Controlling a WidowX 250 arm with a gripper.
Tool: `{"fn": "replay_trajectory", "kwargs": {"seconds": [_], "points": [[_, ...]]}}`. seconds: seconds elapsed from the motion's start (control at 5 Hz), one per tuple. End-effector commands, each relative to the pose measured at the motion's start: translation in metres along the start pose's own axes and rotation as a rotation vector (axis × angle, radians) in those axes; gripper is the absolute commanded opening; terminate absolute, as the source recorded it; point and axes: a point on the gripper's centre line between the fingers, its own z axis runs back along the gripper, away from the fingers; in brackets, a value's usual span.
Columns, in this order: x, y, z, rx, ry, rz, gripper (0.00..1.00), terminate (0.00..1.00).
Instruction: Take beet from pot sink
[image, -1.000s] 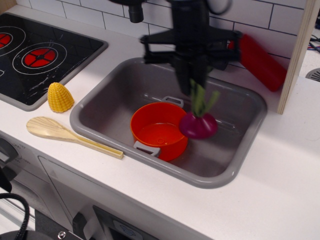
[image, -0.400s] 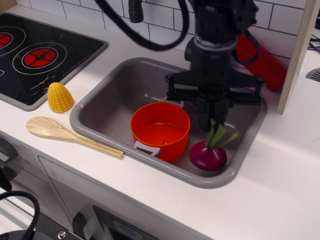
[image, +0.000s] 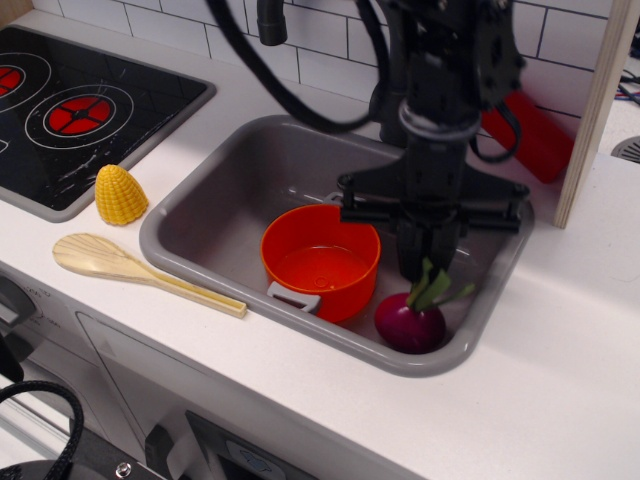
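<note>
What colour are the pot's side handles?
Grey: the round orange-red plastic pot has a grey handle on its near side, seen clearest in the observation.image view.

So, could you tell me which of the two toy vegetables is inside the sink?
The beet, purple with green leaves, sits in the sink beside the pot. The yellow corn stands outside on the counter.

A pot (image: 320, 260) is set inside the sink (image: 200, 225). A beet (image: 411, 320) is placed at the pot's four o'clock, just beside it, on the sink floor.
</note>
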Motion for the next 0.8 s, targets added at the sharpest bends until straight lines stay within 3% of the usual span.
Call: {"fn": "replay_trajectory", "kwargs": {"seconds": [0.0,0.2,0.4,0.6], "points": [[0.008,-0.002,0.022,-0.048,-0.056,0.011,1.0,0.0],[0.012,-0.001,0.043,-0.062,-0.063,-0.014,1.0,0.0],[0.014,0.005,0.058,-0.134,-0.089,-0.056,1.0,0.0],[0.014,0.005,0.058,-0.134,-0.089,-0.056,1.0,0.0]]}}
